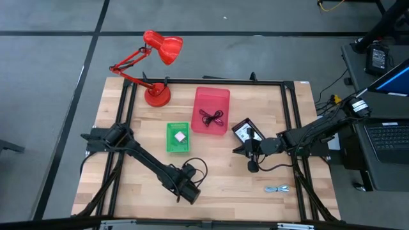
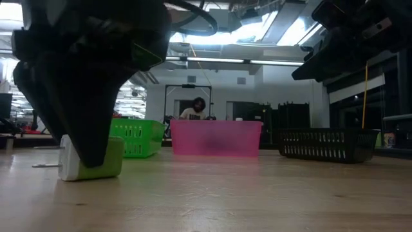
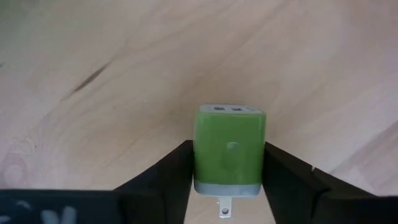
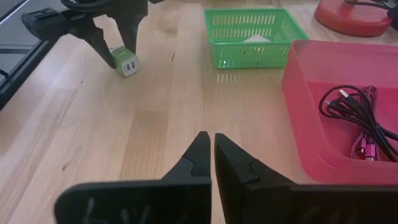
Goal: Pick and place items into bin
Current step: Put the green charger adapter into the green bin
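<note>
Green charger between pincer fingers

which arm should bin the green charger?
Left. The left gripper already has its fingers on both sides of the green charger on the table. The right gripper is shut, empty and sits over by the black basket, away from it.

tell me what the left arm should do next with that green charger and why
Probably lift it straight up. The left gripper has its fingers on both sides of the green USB charger, which sits on the wooden table, outside the green basket. The right gripper waits shut, empty.
</note>
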`<action>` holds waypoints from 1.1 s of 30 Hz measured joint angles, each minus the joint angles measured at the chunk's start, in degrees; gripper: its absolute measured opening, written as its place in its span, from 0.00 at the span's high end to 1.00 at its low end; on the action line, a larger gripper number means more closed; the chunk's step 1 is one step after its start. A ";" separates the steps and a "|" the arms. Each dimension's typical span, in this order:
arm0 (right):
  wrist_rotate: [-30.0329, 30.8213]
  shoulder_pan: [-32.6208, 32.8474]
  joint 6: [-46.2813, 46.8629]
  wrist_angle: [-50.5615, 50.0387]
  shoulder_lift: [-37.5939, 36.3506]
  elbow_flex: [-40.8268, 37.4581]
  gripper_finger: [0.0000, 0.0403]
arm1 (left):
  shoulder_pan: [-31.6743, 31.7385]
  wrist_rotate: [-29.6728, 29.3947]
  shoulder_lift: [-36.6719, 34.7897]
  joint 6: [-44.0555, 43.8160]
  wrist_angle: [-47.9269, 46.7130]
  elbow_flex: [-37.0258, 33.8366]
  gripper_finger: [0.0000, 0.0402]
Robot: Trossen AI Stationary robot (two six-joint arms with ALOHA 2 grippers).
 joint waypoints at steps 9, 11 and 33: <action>0.00 0.00 0.00 -0.02 0.00 0.00 0.99 | -0.26 -0.41 -2.46 6.61 0.42 -0.02 0.65; 0.02 0.00 0.00 -0.02 0.00 0.00 0.99 | -0.48 -0.62 -3.48 8.66 0.37 -0.02 0.65; 0.00 0.00 0.01 -0.04 -0.01 0.00 0.99 | -3.54 -12.17 -11.90 29.36 0.51 0.00 0.64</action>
